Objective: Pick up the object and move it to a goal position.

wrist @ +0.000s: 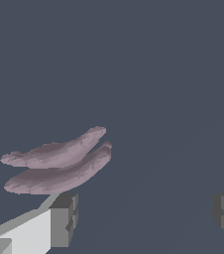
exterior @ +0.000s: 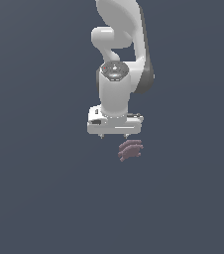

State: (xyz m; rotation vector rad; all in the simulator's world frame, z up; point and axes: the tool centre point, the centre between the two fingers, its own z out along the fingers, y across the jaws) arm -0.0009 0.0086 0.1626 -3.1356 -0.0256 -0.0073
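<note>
The white gripper (exterior: 114, 135) hung over the flat dark grey floor (exterior: 34, 198) with its jaws wide apart and nothing between them. The small purple-brown object (exterior: 130, 150) lay just below it, a little toward the exterior view's right. In the wrist view, the object (wrist: 59, 163) looked like curved lumps beside one grey fingertip (wrist: 64, 218). No edges or corners showed.

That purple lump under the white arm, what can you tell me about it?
The object is a small, matte, mauve-brown clump. In the wrist view it looks like two or three long, curved, ridged lobes bunched together, rather like a little bunch of bananas. It lies on the plain dark surface, just below the open gripper and towards the exterior view's right. Nothing seems to touch it; one grey finger pad sits close beside it.
</note>
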